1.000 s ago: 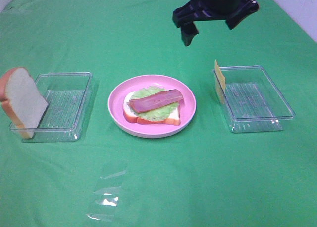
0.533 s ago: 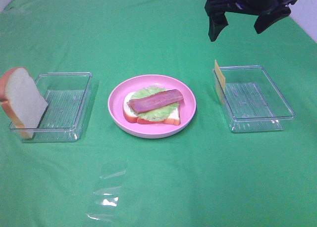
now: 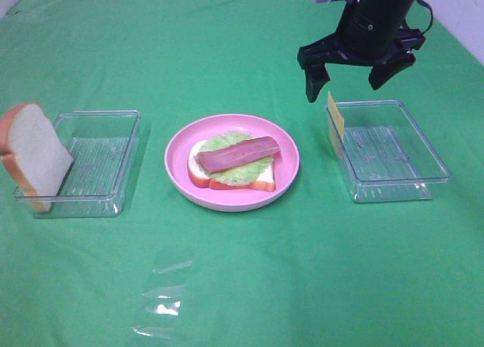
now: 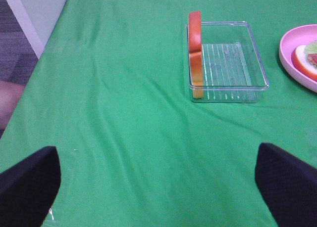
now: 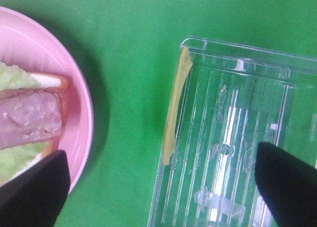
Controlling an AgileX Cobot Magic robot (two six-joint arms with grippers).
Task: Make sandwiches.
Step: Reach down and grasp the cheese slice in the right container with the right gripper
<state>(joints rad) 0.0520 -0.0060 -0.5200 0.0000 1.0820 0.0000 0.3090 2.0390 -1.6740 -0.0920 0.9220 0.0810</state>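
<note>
On the pink plate (image 3: 231, 199) lies a bread slice topped with lettuce and a bacon strip (image 3: 237, 153). A second bread slice (image 3: 30, 155) leans upright against the left clear tray (image 3: 94, 164). A yellow cheese slice (image 3: 333, 124) stands on edge against the left wall of the right clear tray (image 3: 386, 150). My right gripper (image 3: 349, 73) hangs open above that tray's far left corner, over the cheese (image 5: 176, 105). The left gripper (image 4: 158, 182) is open and empty over bare cloth, well short of the bread (image 4: 195, 46); it is out of the exterior high view.
A green cloth covers the whole table. A crumpled clear plastic film (image 3: 162, 294) lies on the cloth near the front edge. The table's left edge (image 4: 47, 44) shows in the left wrist view.
The right gripper has swung from behind the plate to the right and then come down toward the right tray's cheese corner. Nothing else has moved.
</note>
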